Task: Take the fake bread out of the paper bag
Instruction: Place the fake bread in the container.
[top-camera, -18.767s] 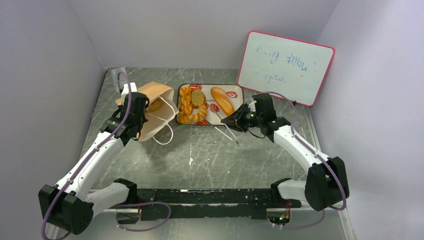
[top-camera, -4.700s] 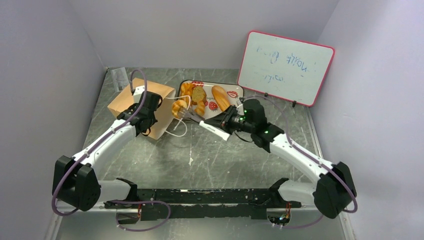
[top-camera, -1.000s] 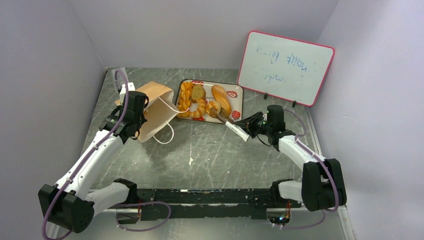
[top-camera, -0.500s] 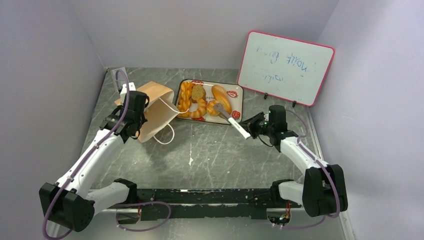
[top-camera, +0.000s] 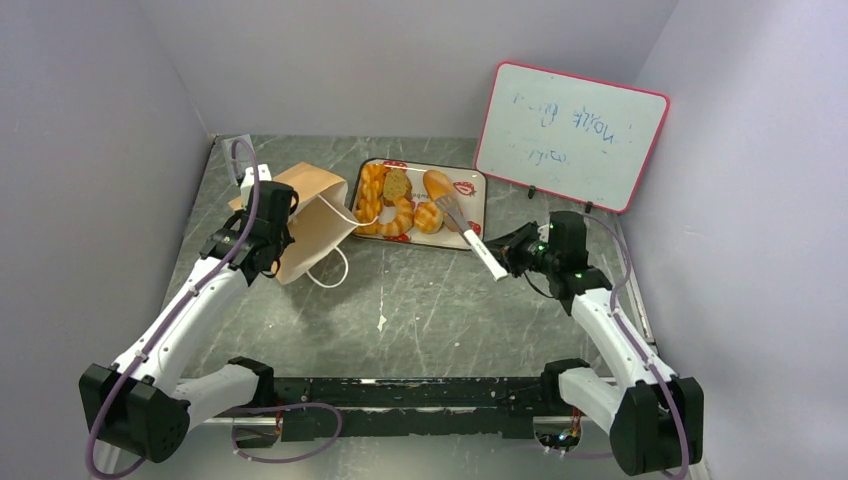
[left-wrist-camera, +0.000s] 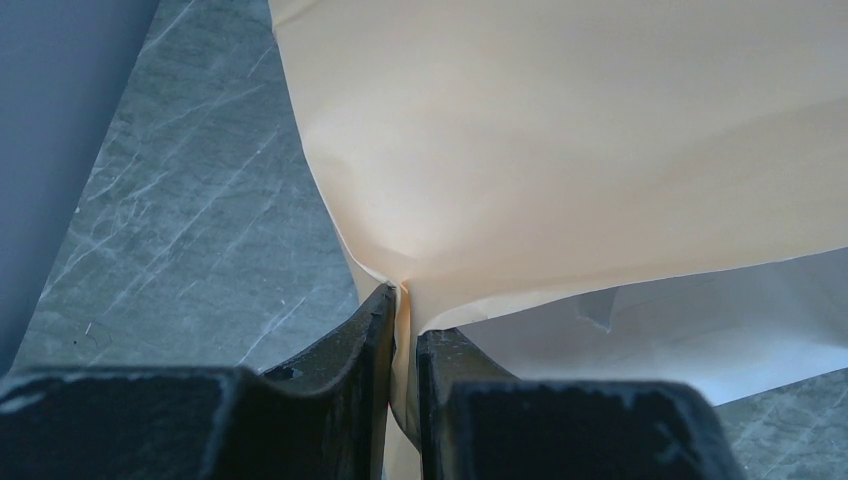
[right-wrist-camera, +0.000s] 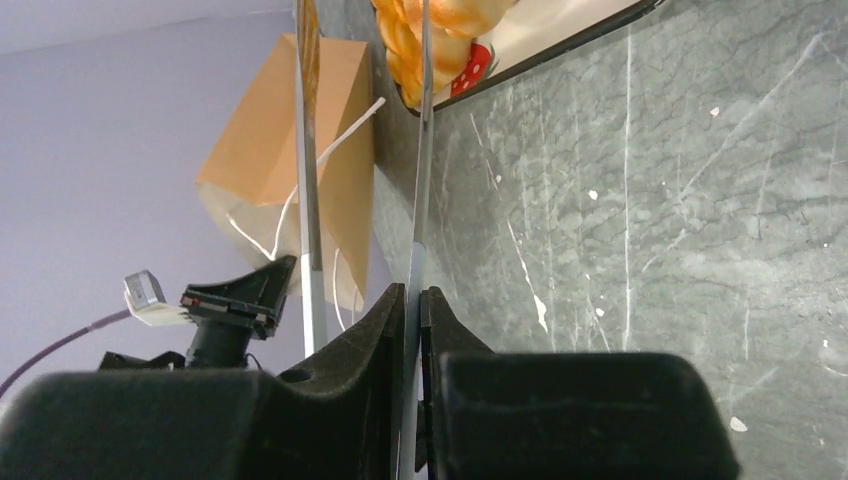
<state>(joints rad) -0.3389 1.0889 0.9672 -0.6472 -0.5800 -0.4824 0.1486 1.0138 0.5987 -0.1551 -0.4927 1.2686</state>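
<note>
Pinching a fold of the paper bag (top-camera: 315, 215) at upper left, the left pincer (left-wrist-camera: 402, 315) is closed. The right pincer (right-wrist-camera: 413, 300) clamps seemingly just one blade of the tongs (top-camera: 468, 235), which could swivel loose. Upper centre, the fake bread (top-camera: 400, 212) lies on the tray (top-camera: 480, 200).

The right gripper (right-wrist-camera: 412, 297) pinches one blade of the tongs (right-wrist-camera: 423, 150), the other free beside it, reaching bread (right-wrist-camera: 455, 18) at the tray's (right-wrist-camera: 590, 28) edge, bag (right-wrist-camera: 262, 150) beyond.
</note>
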